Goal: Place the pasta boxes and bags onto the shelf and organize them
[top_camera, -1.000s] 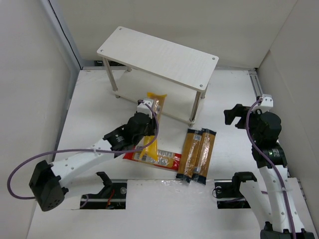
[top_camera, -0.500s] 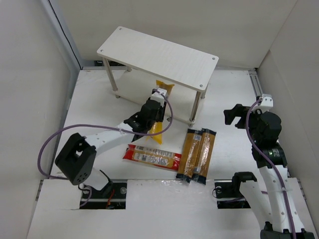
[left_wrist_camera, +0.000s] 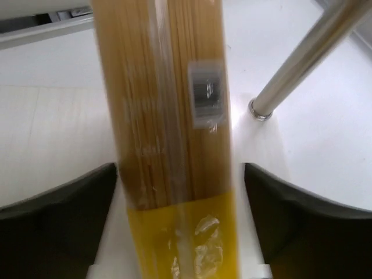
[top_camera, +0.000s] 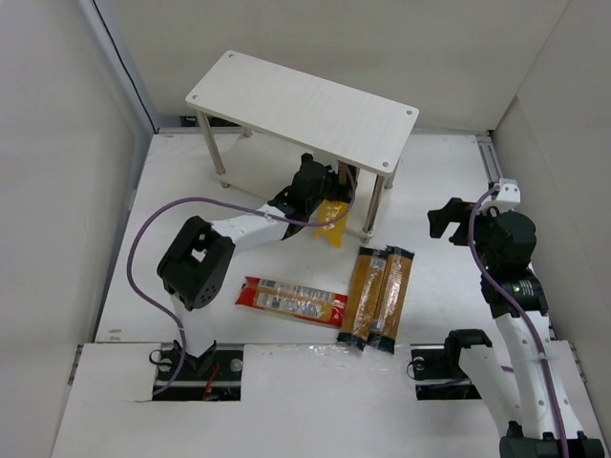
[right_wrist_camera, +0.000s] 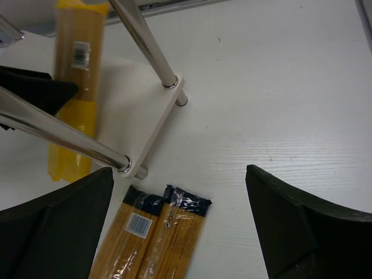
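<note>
The yellow bag of spaghetti lies lengthwise on the shelf's lower board, its yellow end sticking out over the front edge. My left gripper reaches under the shelf's top board. In the left wrist view it is open, straddling the bag with a gap on each side. The red-and-orange box lies flat on the table. Two clear bags of spaghetti lie side by side to its right. My right gripper hovers open and empty off to the right of their dark ends.
The shelf stands at the back centre on thin metal legs; one front leg is just right of the yellow bag. White walls close in the left, back and right. The left arm's purple cable loops over the table.
The left arm swung toward the shelf with the yellow bag, laid it on the lower board and opened its jaws. The right arm has hardly moved.
</note>
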You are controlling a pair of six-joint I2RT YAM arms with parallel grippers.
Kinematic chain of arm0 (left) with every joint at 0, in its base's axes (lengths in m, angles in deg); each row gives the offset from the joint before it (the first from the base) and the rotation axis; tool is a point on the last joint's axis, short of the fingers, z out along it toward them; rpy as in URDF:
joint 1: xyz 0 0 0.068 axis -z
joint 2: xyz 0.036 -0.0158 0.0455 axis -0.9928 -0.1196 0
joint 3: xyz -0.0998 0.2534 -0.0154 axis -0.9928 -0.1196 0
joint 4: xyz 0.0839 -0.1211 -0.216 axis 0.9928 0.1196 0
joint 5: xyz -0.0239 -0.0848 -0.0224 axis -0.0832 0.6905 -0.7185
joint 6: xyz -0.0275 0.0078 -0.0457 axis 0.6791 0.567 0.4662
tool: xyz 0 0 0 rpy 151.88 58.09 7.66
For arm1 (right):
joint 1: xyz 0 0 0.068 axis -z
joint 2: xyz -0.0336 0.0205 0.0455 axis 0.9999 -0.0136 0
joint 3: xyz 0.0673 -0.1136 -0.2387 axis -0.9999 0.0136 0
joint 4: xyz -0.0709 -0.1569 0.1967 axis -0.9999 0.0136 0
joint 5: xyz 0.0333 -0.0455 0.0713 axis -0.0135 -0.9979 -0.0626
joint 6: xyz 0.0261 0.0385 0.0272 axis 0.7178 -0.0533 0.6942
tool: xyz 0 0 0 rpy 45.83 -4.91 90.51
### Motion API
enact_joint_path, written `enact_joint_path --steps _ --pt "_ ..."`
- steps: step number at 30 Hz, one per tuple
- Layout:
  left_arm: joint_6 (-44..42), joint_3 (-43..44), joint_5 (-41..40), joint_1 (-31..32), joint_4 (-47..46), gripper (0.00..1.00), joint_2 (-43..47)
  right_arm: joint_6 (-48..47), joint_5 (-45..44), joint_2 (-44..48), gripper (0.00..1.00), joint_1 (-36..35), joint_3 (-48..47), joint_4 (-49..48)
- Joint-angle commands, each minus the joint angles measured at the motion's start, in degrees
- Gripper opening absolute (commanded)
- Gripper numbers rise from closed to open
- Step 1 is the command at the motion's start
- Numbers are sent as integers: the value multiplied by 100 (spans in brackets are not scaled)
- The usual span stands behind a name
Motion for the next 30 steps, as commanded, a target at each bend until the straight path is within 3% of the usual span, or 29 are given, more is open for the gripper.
enact_joint_path --steps 1,6,9,14,21,25,30 --pt "403 556 264 -128 -342 100 247 -15 1 41 100 -20 -12 -215" --pt "850 311 123 -129 281 100 474 -14 152 94 100 -20 40 -215" --pt "1341 -32 -324 -129 1123 100 878 39 152 199 100 -20 40 -162" --pt "3341 -760 -842 29 3538 100 1922 162 2 322 100 -20 93 -109" --pt "5779 -2018 -801 609 5683 100 3277 214 -68 261 100 -20 93 5" --pt "7001 -2335 -186 924 6504 100 3463 214 -78 261 100 -20 145 -56" --pt "8127 -2344 -54 1268 7085 100 3621 214 28 331 100 -20 146 -109"
